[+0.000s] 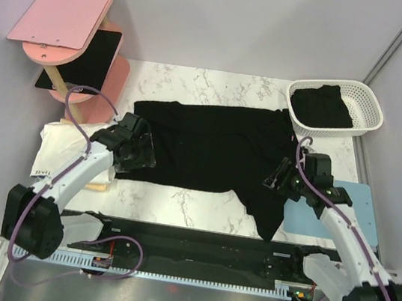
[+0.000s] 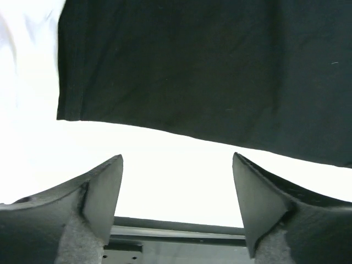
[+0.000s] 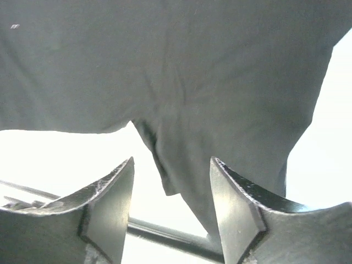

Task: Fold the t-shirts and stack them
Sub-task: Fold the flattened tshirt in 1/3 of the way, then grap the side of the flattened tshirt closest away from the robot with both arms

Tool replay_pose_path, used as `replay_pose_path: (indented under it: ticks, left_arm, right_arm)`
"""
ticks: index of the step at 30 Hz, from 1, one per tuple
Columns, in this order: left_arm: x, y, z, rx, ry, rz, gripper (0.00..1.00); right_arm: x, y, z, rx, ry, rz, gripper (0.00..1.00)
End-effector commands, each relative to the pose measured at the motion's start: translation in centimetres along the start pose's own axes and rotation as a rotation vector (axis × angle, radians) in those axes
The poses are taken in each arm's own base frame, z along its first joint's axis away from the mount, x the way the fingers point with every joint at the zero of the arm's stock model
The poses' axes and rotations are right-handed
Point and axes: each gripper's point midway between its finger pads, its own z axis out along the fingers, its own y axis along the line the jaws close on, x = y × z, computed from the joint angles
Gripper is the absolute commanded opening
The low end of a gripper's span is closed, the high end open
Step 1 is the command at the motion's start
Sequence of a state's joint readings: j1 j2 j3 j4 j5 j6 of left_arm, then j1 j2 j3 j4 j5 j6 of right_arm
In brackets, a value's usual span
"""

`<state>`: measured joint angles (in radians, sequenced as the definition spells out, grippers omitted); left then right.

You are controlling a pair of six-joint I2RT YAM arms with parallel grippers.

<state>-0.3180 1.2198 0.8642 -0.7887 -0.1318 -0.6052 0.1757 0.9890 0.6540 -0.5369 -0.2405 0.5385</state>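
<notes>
Top external: matte black t-shirt (image 1: 209, 148) spread across veined marble table (image 1: 178, 202)

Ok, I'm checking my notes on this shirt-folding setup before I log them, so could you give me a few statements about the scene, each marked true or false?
1. A black t-shirt lies spread on the marble table. True.
2. The white basket is empty. False: it holds a dark garment, apparently another t-shirt.
3. The left fingers and right fingers both stand apart. True.
4. The pale blue mat lies at the table's left edge. False: it lies at the right edge.
</notes>
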Motion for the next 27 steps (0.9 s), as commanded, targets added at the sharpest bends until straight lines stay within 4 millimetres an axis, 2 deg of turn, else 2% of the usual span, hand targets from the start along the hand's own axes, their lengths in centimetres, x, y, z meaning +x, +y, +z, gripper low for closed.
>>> replay_pose_path:
  ticks: [1, 3, 8, 9, 12, 18, 24, 27]
  left_arm:
    - [-0.8, -0.4, -0.7, 0.041, -0.083, -0.119, 0.89]
    - [-0.6, -0.2, -0.8, 0.044, -0.085, -0.136, 0.91]
    - [0.3, -0.1, 0.1, 0.034, -0.048, -0.134, 0.92]
    - [0.6, 0.0, 0.3, 0.031, -0.040, -0.133, 0.92]
    - [0.9, -0.2, 0.8, 0.043, -0.034, -0.125, 0.92]
    - [1.1, -0.4, 1.5, 0.051, -0.018, -0.121, 0.92]
    - [1.1, -0.7, 1.7, 0.057, -0.013, -0.118, 0.92]
    - [0.9, -0.8, 1.5, 0.068, -0.018, -0.119, 0.92]
  right_arm:
    - [3.0, 0.0, -2.4, -0.023, 0.035, 0.128, 0.66]
    - [4.5, -0.2, -3.6, -0.018, 0.057, 0.154, 0.70]
    - [7.9, -1.1, -5.0, -0.021, 0.104, 0.198, 0.74]
    - [9.0, -1.7, -5.1, -0.005, 0.132, 0.209, 0.74]
    - [10.3, -3.2, -5.7, 0.042, 0.131, 0.166, 0.75]
    - [11.6, -3.6, -5.9, 0.028, 0.145, 0.171, 0.74]
    - [13.3, -4.1, -6.8, 0.054, 0.162, 0.272, 0.76]
    - [13.1, -4.3, -7.5, 0.081, 0.128, 0.325, 0.77]
